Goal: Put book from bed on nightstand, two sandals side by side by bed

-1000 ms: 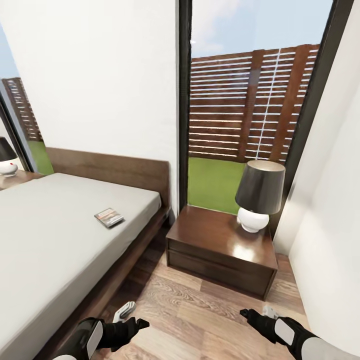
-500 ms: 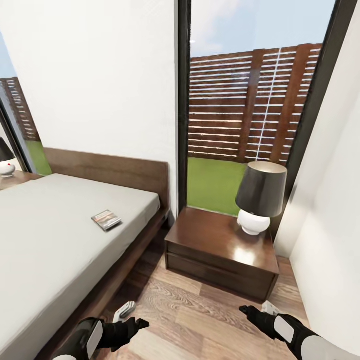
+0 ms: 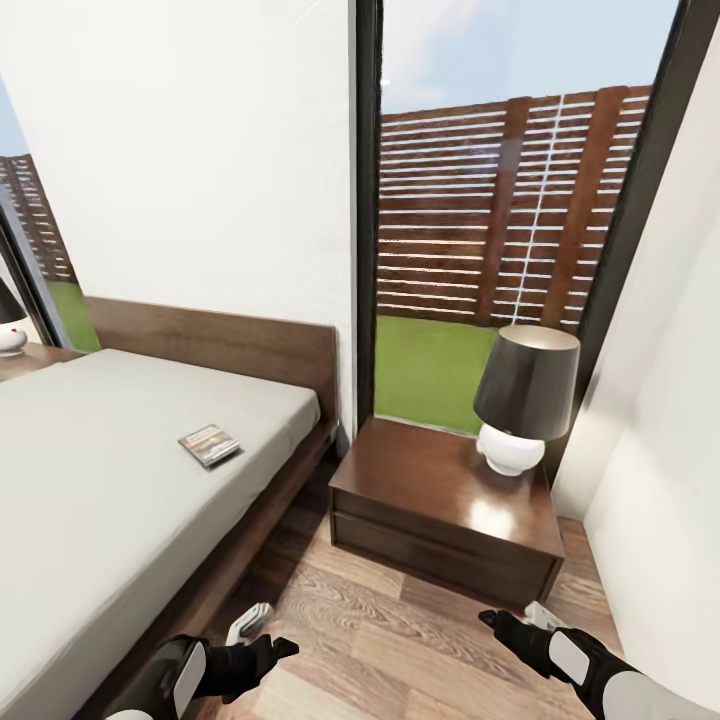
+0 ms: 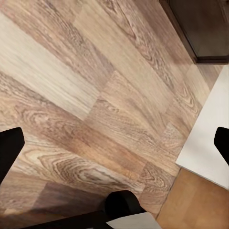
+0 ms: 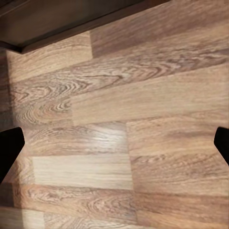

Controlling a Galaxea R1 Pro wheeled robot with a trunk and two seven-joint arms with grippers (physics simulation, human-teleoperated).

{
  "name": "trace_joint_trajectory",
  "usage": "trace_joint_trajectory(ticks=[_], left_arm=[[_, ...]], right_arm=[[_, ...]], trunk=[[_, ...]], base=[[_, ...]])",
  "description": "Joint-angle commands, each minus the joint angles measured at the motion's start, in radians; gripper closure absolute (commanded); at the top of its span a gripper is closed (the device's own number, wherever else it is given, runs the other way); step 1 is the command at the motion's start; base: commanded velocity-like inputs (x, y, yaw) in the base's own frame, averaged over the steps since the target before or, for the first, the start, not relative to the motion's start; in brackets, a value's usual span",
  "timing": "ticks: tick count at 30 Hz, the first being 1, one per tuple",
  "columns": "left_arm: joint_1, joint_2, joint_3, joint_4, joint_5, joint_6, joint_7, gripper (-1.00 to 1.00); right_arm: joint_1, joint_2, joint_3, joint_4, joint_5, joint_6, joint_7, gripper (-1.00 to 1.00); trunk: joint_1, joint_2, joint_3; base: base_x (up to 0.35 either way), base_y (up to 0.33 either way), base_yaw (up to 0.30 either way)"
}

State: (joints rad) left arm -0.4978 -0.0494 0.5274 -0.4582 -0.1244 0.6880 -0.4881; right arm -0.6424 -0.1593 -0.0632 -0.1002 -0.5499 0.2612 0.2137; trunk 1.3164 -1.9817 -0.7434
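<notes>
Left gripper (image 3: 268, 650): lowest in the head view, at its left, hanging over the wood floor beside the bed's foot end. In the left wrist view its two dark fingertips (image 4: 10, 148) sit at opposite edges of the picture, spread wide with nothing between them.

Right gripper (image 3: 492, 622): low at the head view's right, over the floor in front of the nightstand. Its fingertips (image 5: 9, 145) are likewise far apart at the picture's edges, holding nothing.

Floor (image 3: 400, 630): warm brown wood planks running under both grippers.

Bed (image 3: 230, 555): at the left, a low dark brown frame with a smooth light-grey mattress and a plain headboard against the white wall.

Book (image 3: 210, 445): small and thin, lying flat on the mattress near the bed's right edge, towards the headboard, well apart from both grippers.

Nightstand (image 3: 440, 530): dark glossy cabinet with two drawers, just right of the bed's head end.

Lamp (image 3: 525, 400): white round base and dark shade, standing on the nightstand's back right part.

Window (image 3: 500, 230): tall and dark-framed behind the nightstand, showing grass, a slatted wooden fence and blue sky.

Far corner: a second lamp (image 3: 10, 320) at the far left edge, beyond the bed.
</notes>
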Motion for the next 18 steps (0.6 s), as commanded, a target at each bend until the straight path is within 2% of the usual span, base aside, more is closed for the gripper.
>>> trace_joint_trajectory(ticks=[1, 11, 18], left_arm=[[-0.001, -0.001, 0.008, -0.002, -0.011, 0.005, -0.007, -1.00], [-0.001, -0.001, 0.008, -0.002, -0.011, 0.005, -0.007, -1.00], [-0.001, -0.001, 0.008, -0.002, -0.011, 0.005, -0.007, -1.00]], right_arm=[[0.000, 0.000, -0.006, -0.001, 0.001, 0.006, 0.003, -1.00], [0.000, 0.000, -0.008, 0.000, 0.000, 0.006, 0.054, -1.00], [0.000, 0.001, 0.001, 0.000, 0.005, 0.008, 0.062, -1.00]], trunk=[[0.000, 0.000, -0.001], [0.000, 0.000, -0.001], [0.000, 0.000, -0.001]], base=[[0.054, 0.000, 0.000], [0.018, 0.000, 0.000], [0.001, 0.000, 0.000]])
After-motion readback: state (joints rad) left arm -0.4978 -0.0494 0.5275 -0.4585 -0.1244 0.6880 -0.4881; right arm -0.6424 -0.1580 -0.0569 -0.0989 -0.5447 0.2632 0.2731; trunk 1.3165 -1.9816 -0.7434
